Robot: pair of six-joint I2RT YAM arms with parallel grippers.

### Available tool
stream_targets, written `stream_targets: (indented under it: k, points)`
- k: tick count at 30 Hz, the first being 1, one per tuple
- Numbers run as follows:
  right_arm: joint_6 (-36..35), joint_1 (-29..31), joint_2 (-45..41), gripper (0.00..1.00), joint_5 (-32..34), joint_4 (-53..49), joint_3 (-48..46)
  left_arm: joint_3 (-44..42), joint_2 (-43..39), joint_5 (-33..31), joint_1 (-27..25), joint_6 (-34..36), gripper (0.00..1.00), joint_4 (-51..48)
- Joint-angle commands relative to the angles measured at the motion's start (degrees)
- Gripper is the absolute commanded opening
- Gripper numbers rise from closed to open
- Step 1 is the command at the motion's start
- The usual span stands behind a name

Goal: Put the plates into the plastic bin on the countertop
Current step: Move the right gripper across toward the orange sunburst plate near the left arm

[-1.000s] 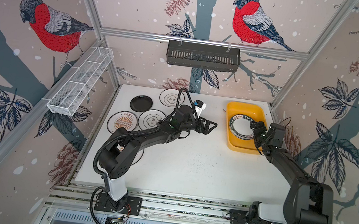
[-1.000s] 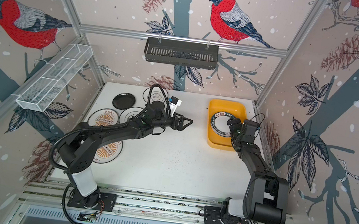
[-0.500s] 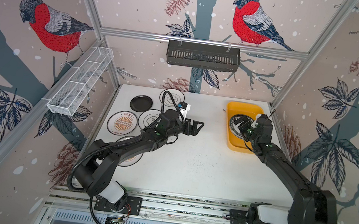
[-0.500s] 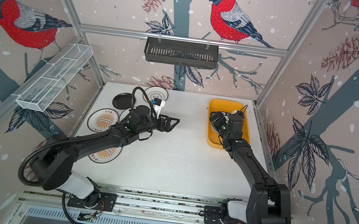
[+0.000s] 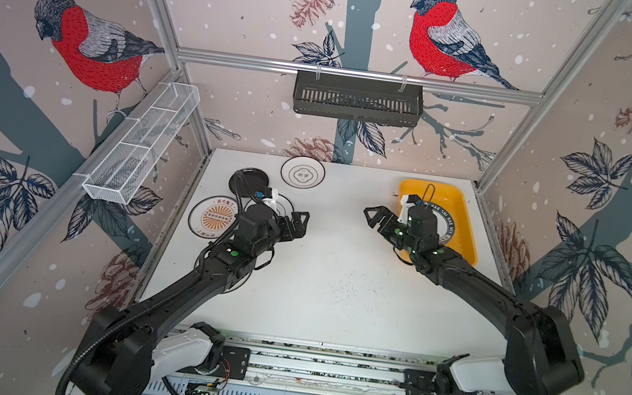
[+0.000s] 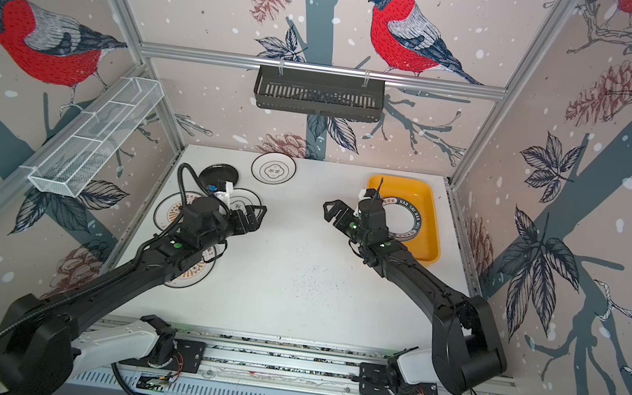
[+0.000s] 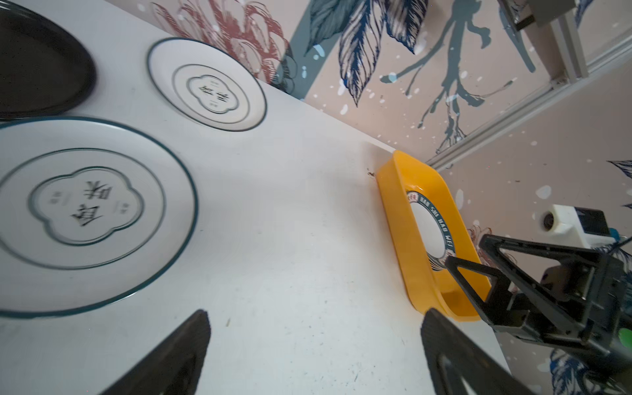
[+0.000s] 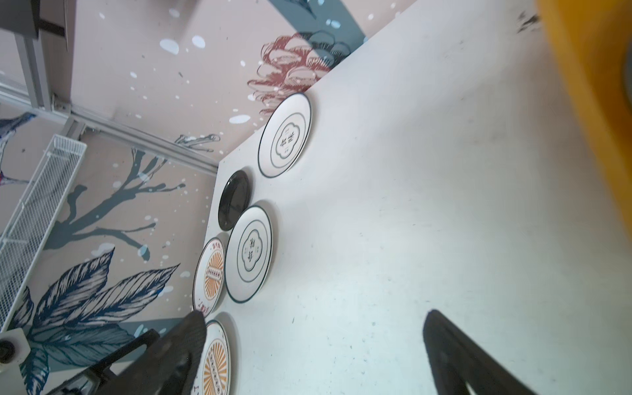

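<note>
Top views show my left pincer (image 5: 301,223) spread wide and empty above the table (image 5: 335,285), beside the loose plates (image 5: 302,172) at the left. My right pincer (image 5: 371,217) gapes too, holding nothing, just beside the yellow bin (image 5: 447,192) containing one dark-rimmed plate (image 5: 448,227).

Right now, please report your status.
Left gripper, right gripper open, empty. One lettered-rim plate in yellow bin. Five plates lie at left. Nothing lies between.
</note>
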Motion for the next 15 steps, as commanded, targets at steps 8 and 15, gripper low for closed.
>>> stream_targets:
  k: [8,15]
  points:
    - [-4.51,10.65,12.67,1.0,-8.68,7.41,7.41,-7.15,-13.05,-10.35,12.77,-5.19,0.96,-15.91]
    - [-6.53,16.75,23.82,0.99,-15.38,8.06,16.18,-10.79,-18.53,-9.28,25.31,-4.03,0.96,-19.23]
